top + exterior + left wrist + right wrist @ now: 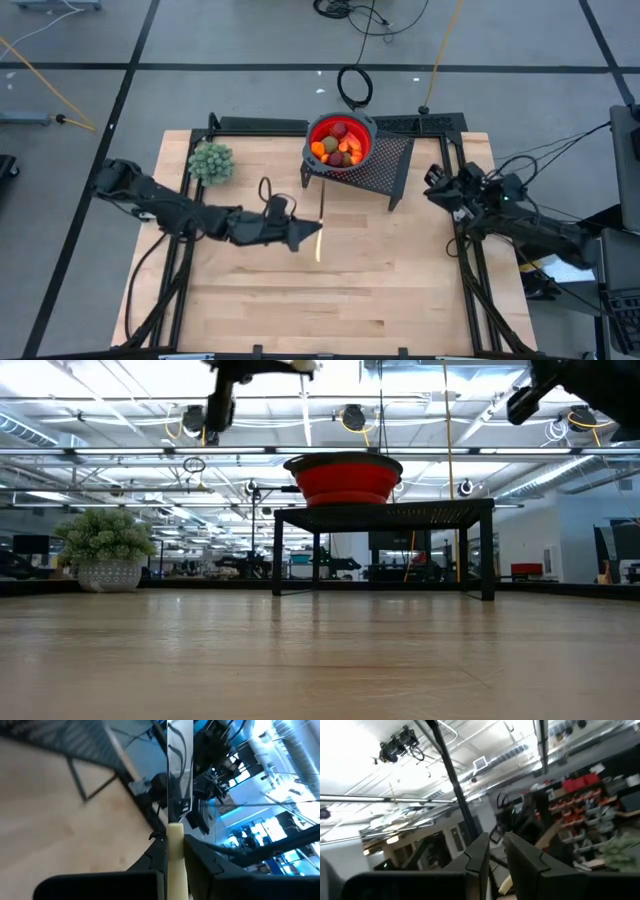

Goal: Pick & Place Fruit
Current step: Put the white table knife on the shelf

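The fruit (338,143) lies heaped in a red bowl (312,135) that stands on a black mesh stand (388,165) at the table's far middle. My left gripper (308,236) hangs over the table's middle, in front of the stand, shut on a yellow-handled knife (320,225). In the low view the left gripper (262,366) sits at the very top, well above the table. My right gripper (432,185) is raised at the table's right edge beside the stand, tilted upward, nearly shut. My left gripper pinches the knife's pale yellow handle (175,851) between its two fingers, close to where the blade begins. The fingers come level from the table's left and lie across the knife. The blade (179,770) points toward the far edge, and the knife is lifted clear of the table.
A bushy green plant in a white pot (211,162) stands at the far left of the wooden table (330,300). A black frame runs along the table's left and right edges. Bare wood spreads over the near half.
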`<state>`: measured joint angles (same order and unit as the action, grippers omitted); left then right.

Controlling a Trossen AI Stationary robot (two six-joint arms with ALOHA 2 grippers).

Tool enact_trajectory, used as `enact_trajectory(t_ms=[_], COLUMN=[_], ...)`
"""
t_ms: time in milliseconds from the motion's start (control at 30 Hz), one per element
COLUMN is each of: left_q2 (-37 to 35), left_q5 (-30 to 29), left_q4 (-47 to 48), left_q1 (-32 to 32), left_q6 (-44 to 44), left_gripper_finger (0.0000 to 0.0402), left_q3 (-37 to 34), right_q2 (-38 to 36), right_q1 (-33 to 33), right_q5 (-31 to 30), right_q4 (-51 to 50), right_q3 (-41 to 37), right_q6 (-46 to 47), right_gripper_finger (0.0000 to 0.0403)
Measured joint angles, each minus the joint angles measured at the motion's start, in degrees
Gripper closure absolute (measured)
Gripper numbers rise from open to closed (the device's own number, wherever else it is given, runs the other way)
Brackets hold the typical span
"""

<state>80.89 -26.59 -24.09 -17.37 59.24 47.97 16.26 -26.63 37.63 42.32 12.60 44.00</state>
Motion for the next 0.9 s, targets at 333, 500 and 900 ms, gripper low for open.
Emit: enact_trajectory(t_ms=[333,500,900], left_q2=[-0.01,-0.01,-0.01], left_q5=[3.59,4.27,4.27], left_q4=[0.79,0.78,-0.15], left_q1=[6.18,7.70,8.03], left_q6=[-9.25,-12.31,-19.95], left_gripper_finger=[0.0364,0.0364,0.0364], left_q3=[6.80,8.59,12.44], right_q2=[17.20,25.11,42.90], right_q1=[12.39,17.72,23.10], right_q5=[-0.12,-0.09,-4.82], right_q4=[2.19,2.04,1.45], right_q3=[7.98,13.19,23.55], right_q6=[-12.77,-19.38,-27.30], right_gripper_finger=[0.0349,0.0349,0.0309])
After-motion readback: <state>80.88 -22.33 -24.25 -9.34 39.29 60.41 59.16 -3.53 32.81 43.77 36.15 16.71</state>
